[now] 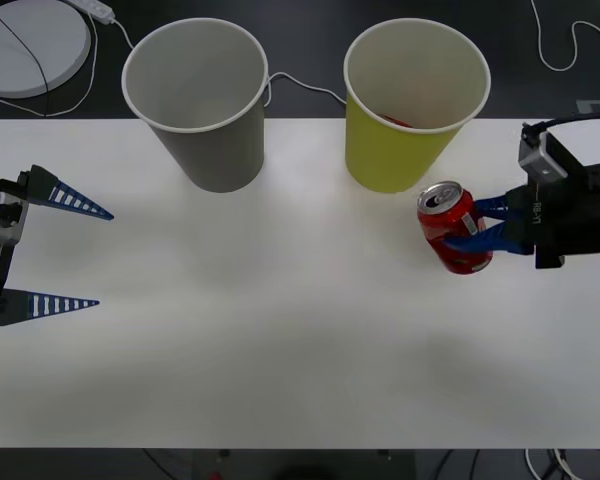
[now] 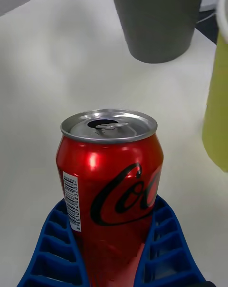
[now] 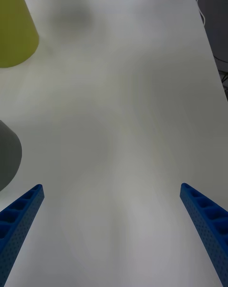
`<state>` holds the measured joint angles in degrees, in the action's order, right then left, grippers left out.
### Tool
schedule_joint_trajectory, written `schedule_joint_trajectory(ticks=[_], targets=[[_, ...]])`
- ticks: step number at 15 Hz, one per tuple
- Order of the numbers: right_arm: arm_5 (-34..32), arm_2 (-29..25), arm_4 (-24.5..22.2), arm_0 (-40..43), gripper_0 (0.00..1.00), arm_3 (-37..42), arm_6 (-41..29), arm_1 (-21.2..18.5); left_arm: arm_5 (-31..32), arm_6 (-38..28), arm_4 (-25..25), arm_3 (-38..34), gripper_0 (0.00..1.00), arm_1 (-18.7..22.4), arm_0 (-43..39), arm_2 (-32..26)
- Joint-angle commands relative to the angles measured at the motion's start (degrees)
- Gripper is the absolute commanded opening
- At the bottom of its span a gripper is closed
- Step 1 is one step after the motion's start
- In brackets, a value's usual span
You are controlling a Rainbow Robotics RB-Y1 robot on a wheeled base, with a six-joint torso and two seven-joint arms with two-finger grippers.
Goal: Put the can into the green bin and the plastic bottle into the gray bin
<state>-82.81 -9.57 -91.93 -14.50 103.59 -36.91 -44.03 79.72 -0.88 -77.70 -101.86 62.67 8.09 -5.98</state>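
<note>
Can (image 2: 110, 173) closest to right wrist camera: red body, silver top, tab opened, upright, clamped between blue ribbed fingers (image 2: 52, 249) of right hand (image 1: 480, 228). In front view can (image 1: 453, 228) is held above right side of white worktop (image 1: 280, 330), just beside base of green bin (image 1: 410, 105). Something red lies inside green bin. Gray bin (image 1: 202, 100) stands left of green bin, apart. Left hand (image 1: 65, 255) at worktop's left edge, fingers spread wide, holding nothing.

Glossy red metal on the can (image 2: 110, 182), brushed silver top; ribbed blue plastic fingers (image 2: 54, 254); the table (image 1: 280, 330) looks smooth, matt white.
</note>
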Motion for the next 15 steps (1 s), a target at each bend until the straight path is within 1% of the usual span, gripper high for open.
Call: schedule_joint_trajectory(ticks=[1,5,8,10,13,15], targets=[[0.01,-0.19,0.08,-0.97,0.0,2.41,-8.44,-3.87,0.0,0.0,0.0,0.0,1.0,0.0,0.0,0.0],[-0.07,-0.1,0.17,-2.37,0.0,6.72,-21.62,-10.64,0.0,0.0,0.0,0.0,1.0,0.0,0.0,0.0],[-0.34,-0.1,1.58,-3.69,0.0,8.3,-29.09,-14.24,0.0,0.0,0.0,0.0,1.0,0.0,0.0,0.0],[-3.06,-0.1,1.58,-6.85,0.0,8.56,-33.49,-15.91,0.0,0.0,0.0,0.0,1.0,0.0,0.0,0.0],[-6.49,-0.1,1.05,-11.25,0.0,8.47,-37.44,-17.93,0.0,0.0,0.0,0.0,1.0,0.0,0.0,0.0],[-6.93,0.08,0.35,-12.92,0.0,8.12,-37.44,-19.34,0.0,0.0,0.0,0.0,1.0,0.0,0.0,0.0]])
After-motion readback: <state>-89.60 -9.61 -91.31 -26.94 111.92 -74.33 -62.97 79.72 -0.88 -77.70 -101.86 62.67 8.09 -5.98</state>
